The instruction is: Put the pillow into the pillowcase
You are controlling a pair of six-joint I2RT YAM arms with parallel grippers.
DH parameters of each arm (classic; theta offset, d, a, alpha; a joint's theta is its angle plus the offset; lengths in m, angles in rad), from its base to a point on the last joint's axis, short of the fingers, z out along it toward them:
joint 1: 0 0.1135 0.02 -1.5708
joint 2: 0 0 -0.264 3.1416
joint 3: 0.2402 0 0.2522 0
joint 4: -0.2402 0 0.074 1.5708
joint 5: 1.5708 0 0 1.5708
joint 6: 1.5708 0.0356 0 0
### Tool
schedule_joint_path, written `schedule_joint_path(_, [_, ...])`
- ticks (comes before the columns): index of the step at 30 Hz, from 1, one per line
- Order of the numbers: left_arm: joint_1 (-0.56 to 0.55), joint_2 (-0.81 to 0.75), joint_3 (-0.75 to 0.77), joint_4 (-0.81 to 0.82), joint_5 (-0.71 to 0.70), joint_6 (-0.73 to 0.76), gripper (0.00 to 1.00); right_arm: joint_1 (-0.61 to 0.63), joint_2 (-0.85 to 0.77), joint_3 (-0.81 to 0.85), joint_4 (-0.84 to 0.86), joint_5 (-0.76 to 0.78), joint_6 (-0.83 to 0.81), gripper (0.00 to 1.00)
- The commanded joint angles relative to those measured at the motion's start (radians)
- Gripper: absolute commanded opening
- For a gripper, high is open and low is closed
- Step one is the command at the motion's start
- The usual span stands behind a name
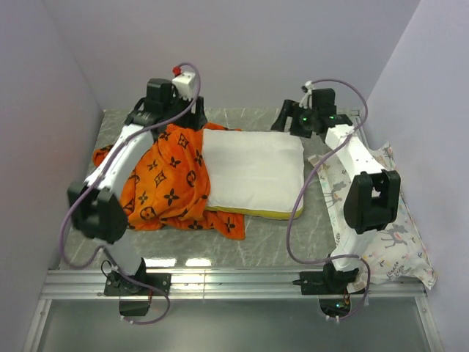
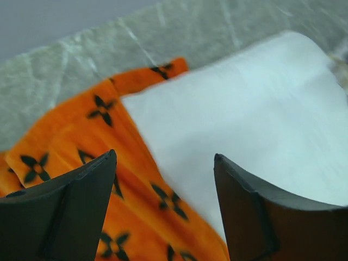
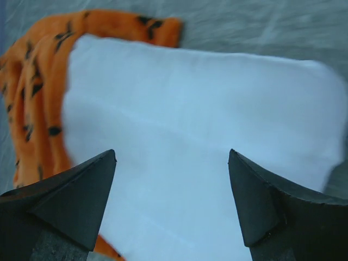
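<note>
The left pincer (image 2: 163, 157), spread and empty, hovers above the line where the orange monogrammed pillowcase (image 2: 81, 141) meets the white pillow (image 2: 244, 125). The right pincer (image 3: 171, 155), likewise spread, hangs over the pillow's uncovered end. The pillow lies on the surface (image 2: 65, 70), long axis running pincer to pincer.

Left gripper (image 2: 166, 190) is seen with fingers spread wide, nothing held. Beneath them, the white pillow (image 2: 244, 125) is overlapped by the orange pillowcase (image 2: 70, 136) on the grey table (image 2: 70, 70).
</note>
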Motion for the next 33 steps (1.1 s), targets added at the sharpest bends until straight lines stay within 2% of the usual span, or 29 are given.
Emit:
schedule_joint_path(1, [-0.001, 0.219, 0.141, 0.025, -0.189, -0.064, 0.77, -0.064, 0.087, 0.034, -0.069, 0.045, 0.018, 0.91])
schedule_joint_path(5, [-0.004, 0.403, 0.224, 0.058, -0.207, -0.102, 0.75, -0.101, 0.146, 0.016, -0.071, -0.014, 0.052, 0.92])
schedule_joint_path(10, [-0.016, 0.496, 0.264, 0.068, -0.276, -0.113, 0.72, -0.098, 0.166, -0.056, -0.028, -0.126, 0.069, 0.99])
schedule_joint_path(11, [-0.016, 0.516, 0.265, 0.066, -0.287, -0.111, 0.68, -0.096, 0.173, -0.062, -0.031, -0.144, 0.066, 0.99])
schedule_joint_path(14, [-0.016, 0.533, 0.256, 0.086, -0.287, -0.104, 0.59, -0.092, 0.205, -0.069, -0.037, -0.164, 0.046, 1.00])
schedule_joint_path(16, [-0.017, 0.536, 0.244, 0.104, -0.289, -0.108, 0.57, -0.087, 0.227, -0.069, -0.042, -0.178, 0.032, 0.99])
schedule_joint_path(20, [-0.019, 0.551, 0.267, 0.121, -0.318, -0.120, 0.59, -0.070, 0.244, -0.066, -0.043, -0.175, 0.009, 0.95])
schedule_joint_path(24, [-0.020, 0.583, 0.308, 0.114, -0.350, -0.126, 0.56, -0.066, 0.250, -0.061, -0.042, -0.180, 0.003, 0.88])
schedule_joint_path(33, [-0.019, 0.611, 0.311, 0.155, -0.371, -0.146, 0.57, -0.061, 0.247, -0.073, -0.057, -0.166, -0.023, 0.88])
